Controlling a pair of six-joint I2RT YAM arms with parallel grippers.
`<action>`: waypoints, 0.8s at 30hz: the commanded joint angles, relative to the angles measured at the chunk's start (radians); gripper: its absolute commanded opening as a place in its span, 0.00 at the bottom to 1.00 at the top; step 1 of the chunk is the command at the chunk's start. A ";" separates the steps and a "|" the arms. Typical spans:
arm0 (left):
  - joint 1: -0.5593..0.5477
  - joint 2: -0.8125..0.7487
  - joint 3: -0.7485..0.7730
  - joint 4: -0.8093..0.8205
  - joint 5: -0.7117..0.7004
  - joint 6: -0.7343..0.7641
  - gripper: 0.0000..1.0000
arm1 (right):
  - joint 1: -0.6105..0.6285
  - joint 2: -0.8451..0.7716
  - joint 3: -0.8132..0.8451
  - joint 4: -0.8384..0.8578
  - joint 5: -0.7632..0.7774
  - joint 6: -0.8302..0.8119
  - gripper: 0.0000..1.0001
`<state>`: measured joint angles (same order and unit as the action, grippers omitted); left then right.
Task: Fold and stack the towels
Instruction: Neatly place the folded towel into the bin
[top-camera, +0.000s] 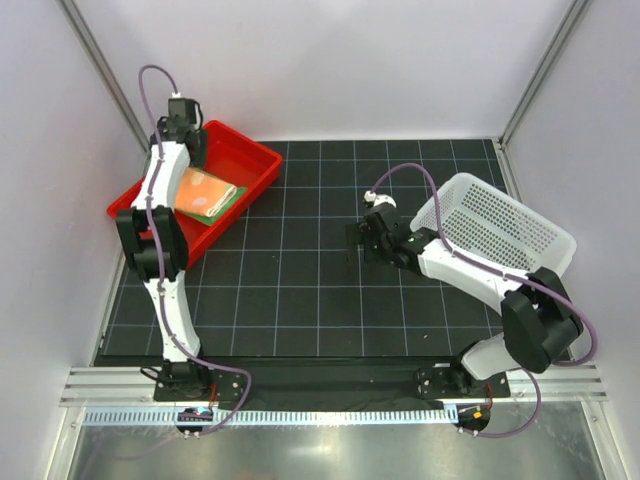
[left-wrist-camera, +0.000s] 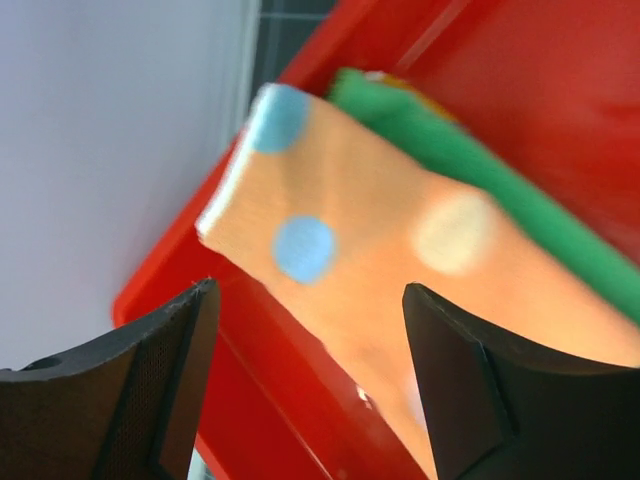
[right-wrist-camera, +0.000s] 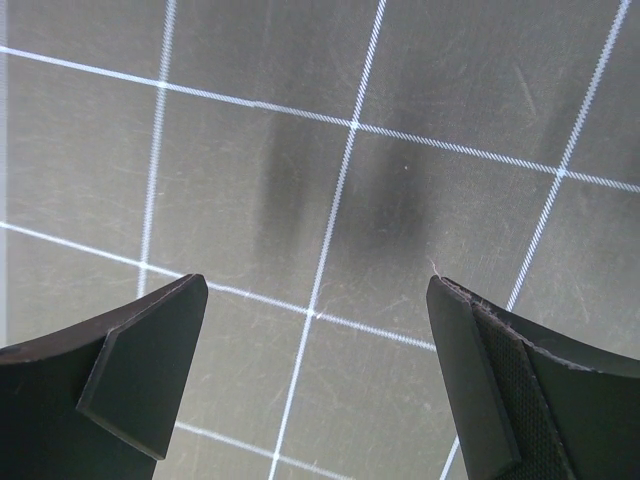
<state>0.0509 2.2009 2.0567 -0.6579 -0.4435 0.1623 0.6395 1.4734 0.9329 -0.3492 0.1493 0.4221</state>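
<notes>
The towels lie stacked in the red tray. On top is an orange cloth with blue and pale dots. A bright green towel sticks out from under it. A thin yellow edge shows past the green one. My left gripper hovers over the tray's left end, open, with nothing between its fingers; the dotted cloth lies just beyond them. My right gripper stands open over the bare black mat, far from the towels.
A white perforated basket rests tilted at the right, beside the right arm. The red tray's rim runs close under my left fingers, and the white side wall is just beyond it. The black grid mat lies between the arms.
</notes>
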 joint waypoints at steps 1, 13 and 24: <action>-0.088 -0.210 0.048 -0.129 0.158 -0.127 0.78 | -0.001 -0.094 0.055 -0.022 -0.007 0.033 1.00; -0.290 -0.797 -0.709 0.201 0.890 -0.457 0.99 | -0.001 -0.465 0.012 -0.114 0.167 0.089 1.00; -0.471 -1.053 -1.034 0.396 0.941 -0.598 1.00 | -0.001 -0.682 -0.042 -0.198 0.225 0.118 1.00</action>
<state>-0.4164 1.2247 1.0241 -0.4168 0.4507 -0.3763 0.6392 0.8299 0.9119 -0.5266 0.3229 0.5213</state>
